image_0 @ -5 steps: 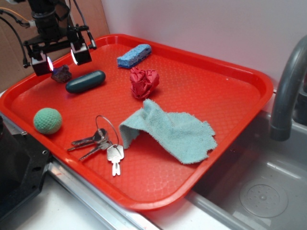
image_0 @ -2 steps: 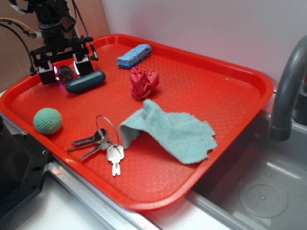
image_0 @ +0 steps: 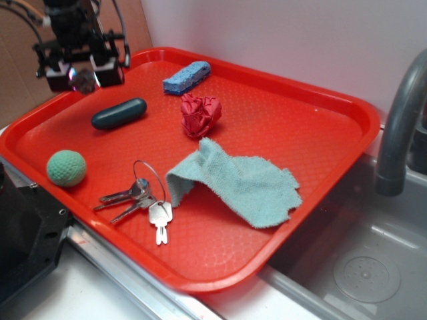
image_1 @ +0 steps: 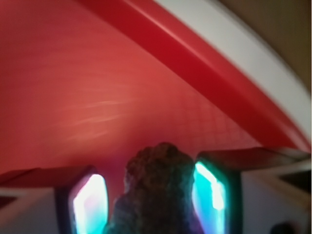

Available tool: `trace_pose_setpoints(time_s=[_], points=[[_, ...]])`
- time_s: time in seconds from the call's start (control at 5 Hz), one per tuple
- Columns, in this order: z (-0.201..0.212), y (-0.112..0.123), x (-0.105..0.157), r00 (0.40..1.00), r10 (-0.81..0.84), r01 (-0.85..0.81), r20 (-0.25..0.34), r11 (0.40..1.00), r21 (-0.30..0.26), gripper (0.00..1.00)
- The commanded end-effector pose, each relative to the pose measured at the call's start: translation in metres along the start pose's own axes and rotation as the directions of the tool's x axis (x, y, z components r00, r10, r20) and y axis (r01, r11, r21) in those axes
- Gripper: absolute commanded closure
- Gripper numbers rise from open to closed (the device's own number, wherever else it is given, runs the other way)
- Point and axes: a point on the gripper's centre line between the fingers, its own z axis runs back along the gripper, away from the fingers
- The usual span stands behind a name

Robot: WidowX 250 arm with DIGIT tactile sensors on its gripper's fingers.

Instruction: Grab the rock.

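Item: rock [image_1: 158, 187], clamped between the lit pads of the end effector [image_0: 83, 75], raised clear of the red tray [image_0: 280, 127] above its far-left corner.
Landmark: teal capsule [image_0: 119, 113]; rock sits up and behind-left of it.
Handling advice: maintain squeeze and lift vertically; the jagged lump could pivot between flat pads.
Views: wrist shows both pads beside the stone; exterior alone shows height above the tray, green ball [image_0: 66, 167], keys [image_0: 143, 200].

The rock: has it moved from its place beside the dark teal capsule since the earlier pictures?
Yes. The rock was on the tray next to the teal capsule; now it is up, clear of the capsule, between the pads of the gripper.
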Motion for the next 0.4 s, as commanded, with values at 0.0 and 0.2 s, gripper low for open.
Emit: trace_pose_setpoints(time_s=[0.0, 0.2], points=[[0.113, -0.046, -0.036, 0.907, -0.421, 0.418, 0.003, 0.899, -0.130, 1.00], [0.160, -0.089, -0.042, 0.828, -0.560, 0.548, -0.015, 0.816, -0.181, 1.00]])
